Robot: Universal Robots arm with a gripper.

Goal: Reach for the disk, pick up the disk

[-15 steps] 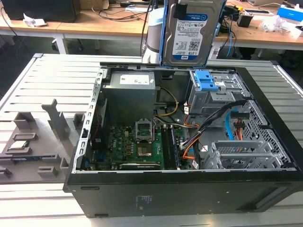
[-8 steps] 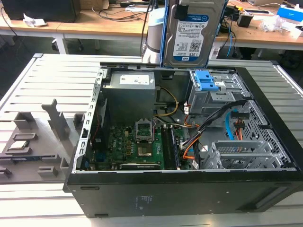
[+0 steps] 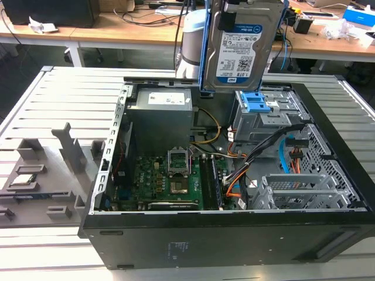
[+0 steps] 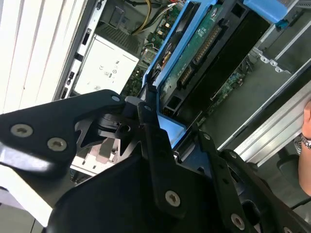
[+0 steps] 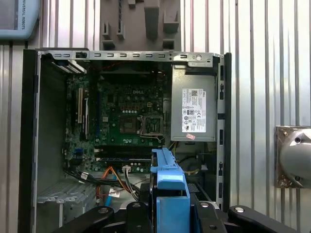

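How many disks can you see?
1. The disk is up in the air above the open computer case, held by the tool. Another could be hidden inside the grey cage.

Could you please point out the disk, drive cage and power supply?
disk [image 3: 240, 52]: exterior view, its white-and-blue label.
drive cage [image 3: 263, 122]: exterior view, its metal face.
power supply [image 5: 193, 110]: first wrist view, its white label.

The arm [image 3: 190, 44] hangs raised, wrist seemingly pointing down; the hand [image 5: 167, 208] is clamped on the disk [image 3: 243, 50].
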